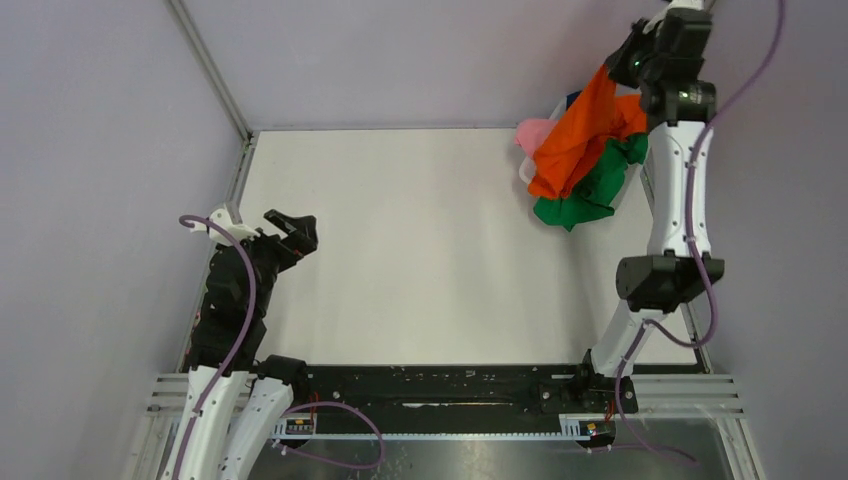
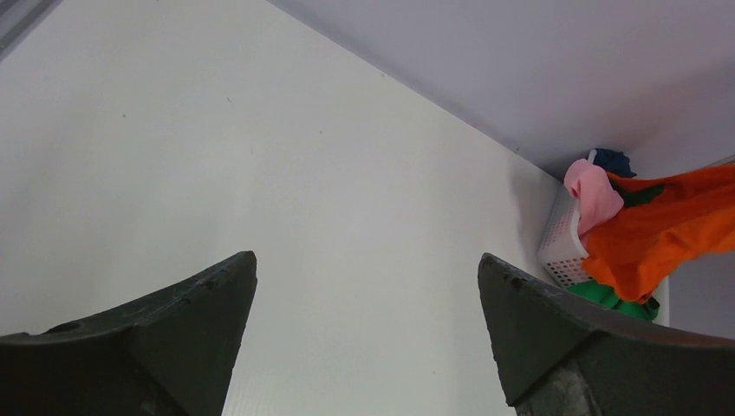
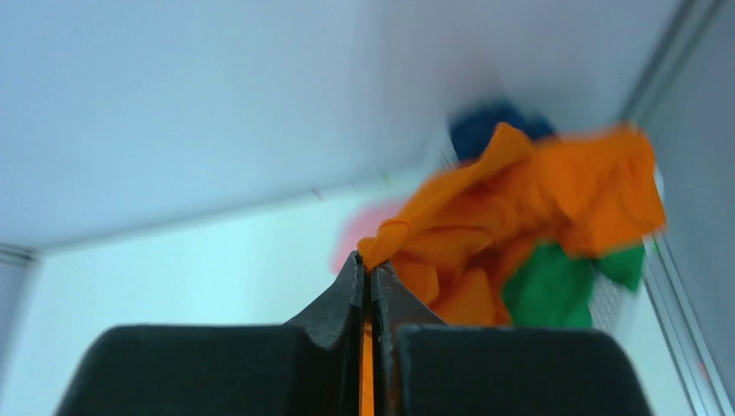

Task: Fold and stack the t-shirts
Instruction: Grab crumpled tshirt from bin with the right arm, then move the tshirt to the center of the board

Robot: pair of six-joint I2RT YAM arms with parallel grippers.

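My right gripper (image 1: 612, 68) is shut on the orange t-shirt (image 1: 580, 135) and holds it up above the far right corner; in the right wrist view the cloth (image 3: 520, 199) is pinched between the shut fingers (image 3: 367, 264). The green t-shirt (image 1: 590, 190) hangs over the basket's edge below it. The pink t-shirt (image 1: 532, 133) and a bit of the dark blue t-shirt (image 2: 614, 160) lie in the white basket (image 2: 562, 247). My left gripper (image 1: 292, 226) is open and empty above the table's left side, far from the shirts; its fingers (image 2: 199, 299) frame bare table.
The white table (image 1: 420, 250) is bounded by a metal rail (image 1: 235, 190) on the left and grey walls behind. The basket stands in the far right corner beside the right arm's upright link (image 1: 680, 190).
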